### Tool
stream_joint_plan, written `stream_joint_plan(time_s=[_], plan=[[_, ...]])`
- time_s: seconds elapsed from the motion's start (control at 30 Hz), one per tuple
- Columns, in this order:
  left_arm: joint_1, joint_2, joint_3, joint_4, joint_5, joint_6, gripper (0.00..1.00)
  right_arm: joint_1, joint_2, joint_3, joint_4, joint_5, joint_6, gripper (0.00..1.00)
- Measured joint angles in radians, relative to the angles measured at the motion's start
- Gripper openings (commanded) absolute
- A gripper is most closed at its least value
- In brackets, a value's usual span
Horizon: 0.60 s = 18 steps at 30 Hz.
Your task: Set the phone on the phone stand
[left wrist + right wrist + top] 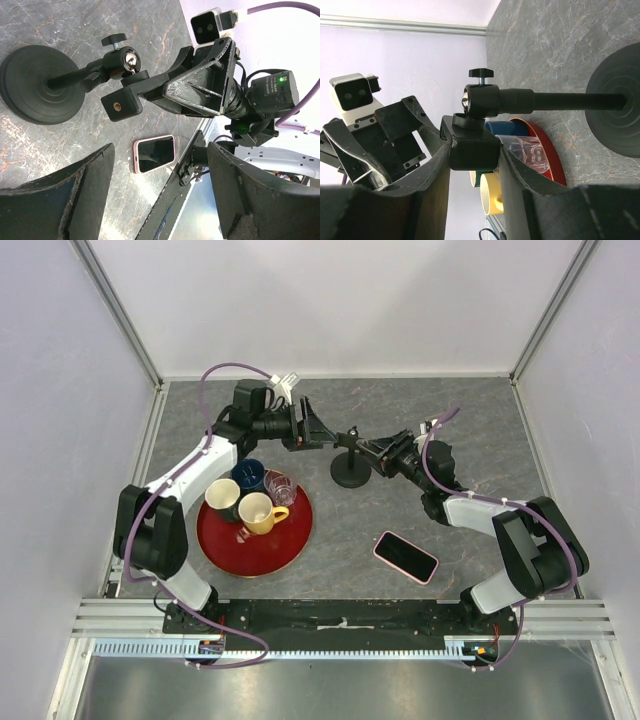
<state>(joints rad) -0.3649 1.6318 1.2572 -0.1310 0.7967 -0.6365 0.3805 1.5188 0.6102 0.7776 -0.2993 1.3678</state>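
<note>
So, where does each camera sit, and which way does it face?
Top external: above and behind the bases, facing down on the table; both arms show, left pincer and right pincer flanking the phone stand.
Left wrist: on the left arm, facing across the stand towards the right pincer and the phone; its open fingers show.
Right wrist: on the right arm, facing the left pincer and the mugs; its fingers clasp the stand's head.
Shared: every view shows the stand.
</note>
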Motion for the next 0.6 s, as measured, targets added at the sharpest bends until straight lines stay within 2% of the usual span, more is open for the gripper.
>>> stream_joint_plan(time_s=[0.13, 0.23, 0.33, 0.43, 0.6], plan=[[0.000, 0.021, 0.000, 0.003, 0.008, -0.001, 0.74, 0.000, -0.005, 0.017, -0.040, -0.003, -0.020, 0.08], [0.000, 0.047, 0.000, -0.005, 0.007, 0.000, 0.72, 0.000, -0.019, 0.052, -0.124, -0.003, -0.061, 0.00], [-0.002, 0.064, 0.000, -0.031, -0.008, 0.001, 0.66, 0.000, -0.031, 0.106, -0.240, -0.003, -0.117, 0.00], [-0.008, 0.065, 0.008, -0.069, -0.039, 0.013, 0.66, 0.002, -0.043, 0.158, -0.356, 0.003, -0.175, 0.00], [-0.035, 0.080, 0.038, -0.108, -0.089, 0.047, 0.74, 0.002, -0.054, 0.204, -0.460, 0.001, -0.241, 0.00]])
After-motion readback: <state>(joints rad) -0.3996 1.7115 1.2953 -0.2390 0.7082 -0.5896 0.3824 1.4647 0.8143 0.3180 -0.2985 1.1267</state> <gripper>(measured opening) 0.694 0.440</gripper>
